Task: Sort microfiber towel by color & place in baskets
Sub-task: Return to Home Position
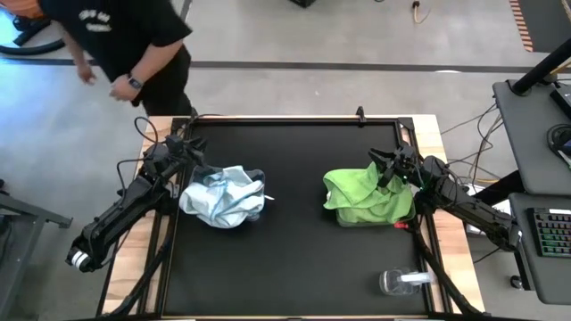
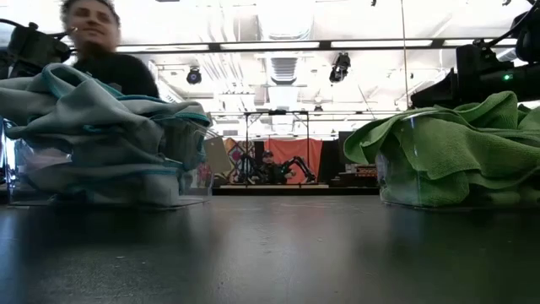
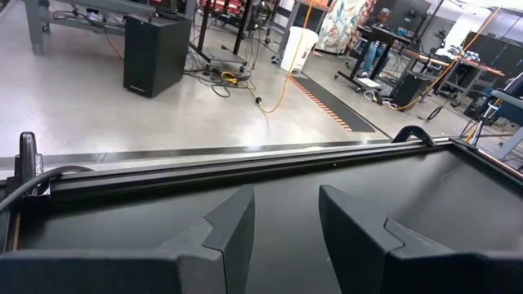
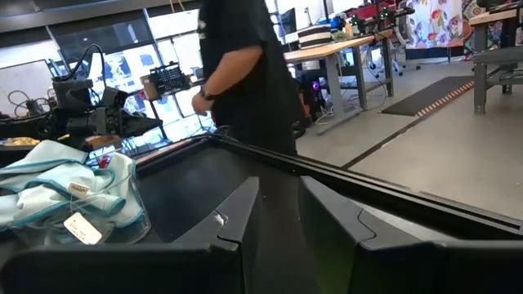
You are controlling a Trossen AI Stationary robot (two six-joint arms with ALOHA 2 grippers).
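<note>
L gripper part-open, empty; 1st basket w/ blue towels just beside it. R gripper likewise; 2nd basket w/ green towels beside it.

Middle of the surface is open: a wide bare lane runs from far edge to near edge between the blue-towel basket toward the left edge and the green-towel basket toward the right edge. Towels heap above both rims. Left gripper sits just beside the blue-towel basket's far left side, right gripper over the green heap. Clear round container blocks the near right corner. Person stands beyond the far left corner.
</note>
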